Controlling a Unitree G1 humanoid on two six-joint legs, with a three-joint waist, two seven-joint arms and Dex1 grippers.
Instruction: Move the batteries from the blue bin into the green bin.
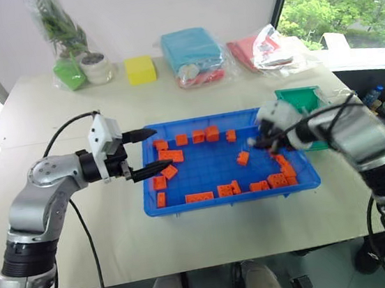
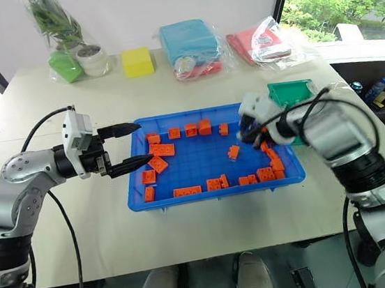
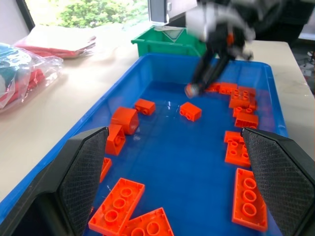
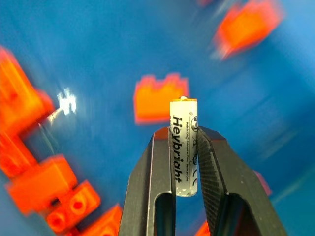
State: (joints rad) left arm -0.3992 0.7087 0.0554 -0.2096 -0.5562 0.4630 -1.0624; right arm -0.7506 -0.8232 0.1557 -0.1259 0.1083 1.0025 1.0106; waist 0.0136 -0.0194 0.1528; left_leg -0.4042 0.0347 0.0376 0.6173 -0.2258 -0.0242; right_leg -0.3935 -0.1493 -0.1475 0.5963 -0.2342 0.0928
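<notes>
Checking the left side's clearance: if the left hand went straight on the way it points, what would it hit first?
Probably the right hand; the left hand, open, points across the bin toward the right hand. Depth is uncertain.

A white battery (image 4: 183, 147) stands pinched between the jaws above the blue bin (image 1: 155, 169), near the green bin (image 1: 299, 99).

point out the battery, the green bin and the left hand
battery (image 4: 183, 147): right wrist view, middle of its printed side
green bin (image 2: 290, 92): right eye view, inside floor
left hand (image 1: 152, 149): left eye view, midway between its open fingertips
</notes>
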